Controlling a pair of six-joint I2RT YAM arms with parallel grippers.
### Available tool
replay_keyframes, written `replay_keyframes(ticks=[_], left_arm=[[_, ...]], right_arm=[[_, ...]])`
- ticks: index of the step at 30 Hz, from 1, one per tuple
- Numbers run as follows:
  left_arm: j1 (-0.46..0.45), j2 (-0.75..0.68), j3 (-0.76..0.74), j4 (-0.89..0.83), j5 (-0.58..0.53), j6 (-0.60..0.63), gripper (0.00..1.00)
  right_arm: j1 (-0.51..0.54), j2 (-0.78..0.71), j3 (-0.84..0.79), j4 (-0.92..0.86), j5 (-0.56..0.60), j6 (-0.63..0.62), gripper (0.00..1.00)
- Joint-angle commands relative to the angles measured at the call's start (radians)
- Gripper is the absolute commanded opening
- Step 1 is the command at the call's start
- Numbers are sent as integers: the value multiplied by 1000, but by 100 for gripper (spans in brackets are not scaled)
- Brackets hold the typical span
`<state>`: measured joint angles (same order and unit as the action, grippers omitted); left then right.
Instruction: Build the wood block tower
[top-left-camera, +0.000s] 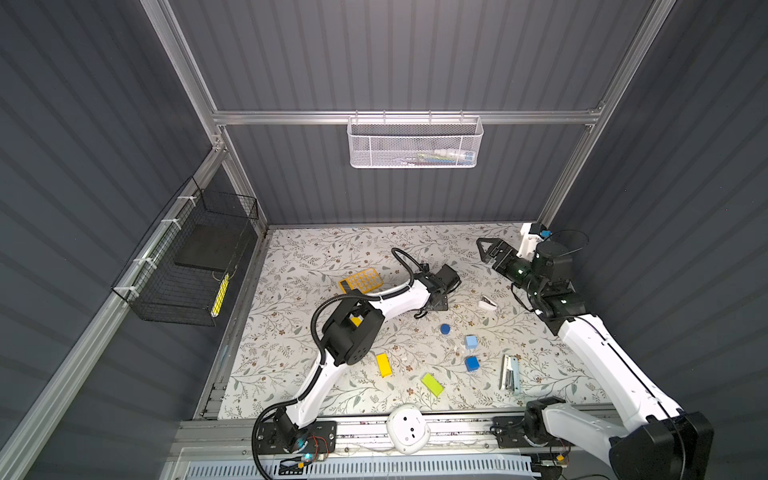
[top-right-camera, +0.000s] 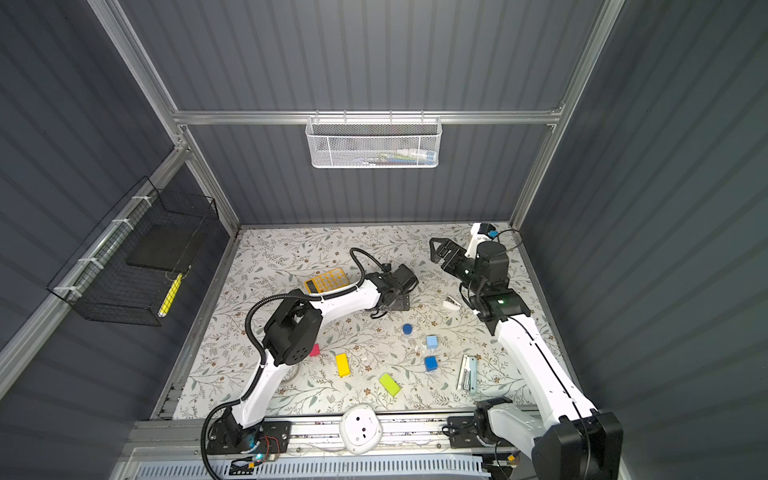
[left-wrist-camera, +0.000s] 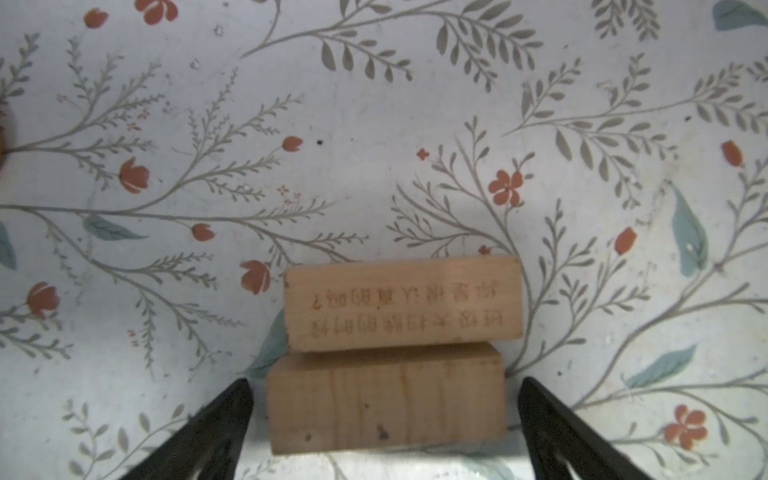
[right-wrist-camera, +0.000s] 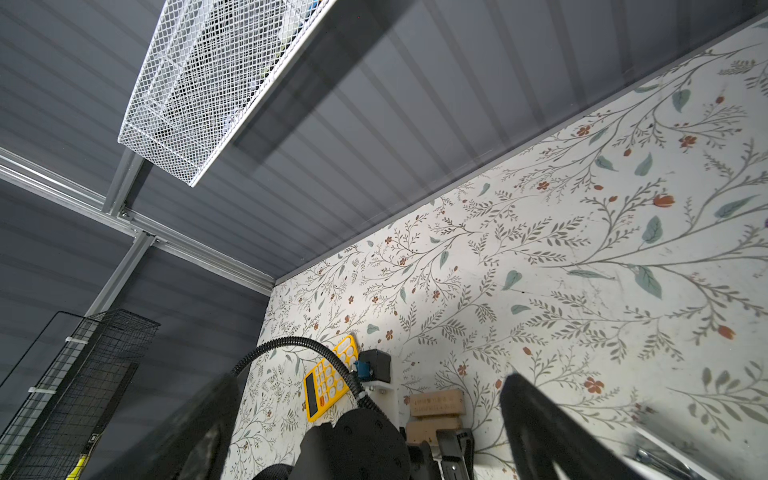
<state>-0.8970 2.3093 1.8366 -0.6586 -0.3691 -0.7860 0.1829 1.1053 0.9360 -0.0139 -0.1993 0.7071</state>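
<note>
Judging by layout, only base laid: engraved tan bar (left-wrist-camera: 403, 303), plain tan bar (left-wrist-camera: 386, 403) touching side by side on tabletop (left-wrist-camera: 166, 166). Left end effector (left-wrist-camera: 384, 382) released, astride plain bar. Right end effector (top-left-camera: 487, 249) released, empty, well apart. Yellow bar (top-left-camera: 383, 365), lime bar (top-left-camera: 432, 384), blue cube (top-left-camera: 472, 363), blue cylinder (top-left-camera: 445, 329) unstacked.

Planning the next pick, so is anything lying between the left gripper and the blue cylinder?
Nothing visible does. Only bare floral mat separates the open left gripper from the blue cylinder nearby.
</note>
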Motion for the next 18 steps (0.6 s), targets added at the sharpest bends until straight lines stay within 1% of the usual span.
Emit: replay_keyframes(ticks=[1, 7, 12, 15, 18], left_arm=[[3, -64, -24, 3, 21, 38, 100], [3, -123, -57, 32, 37, 64, 100], [1, -213, -116, 89, 80, 97, 100], [3, -300, -196, 141, 96, 107, 100], [4, -402, -295, 194, 102, 108, 99]], right_arm=[[-4, 7, -9, 14, -12, 3, 99], [-3, 6, -9, 14, -16, 3, 99], [-3, 6, -6, 6, -22, 3, 99], [-3, 48, -5, 5, -47, 0, 99], [-1, 78, -10, 3, -94, 1, 94]])
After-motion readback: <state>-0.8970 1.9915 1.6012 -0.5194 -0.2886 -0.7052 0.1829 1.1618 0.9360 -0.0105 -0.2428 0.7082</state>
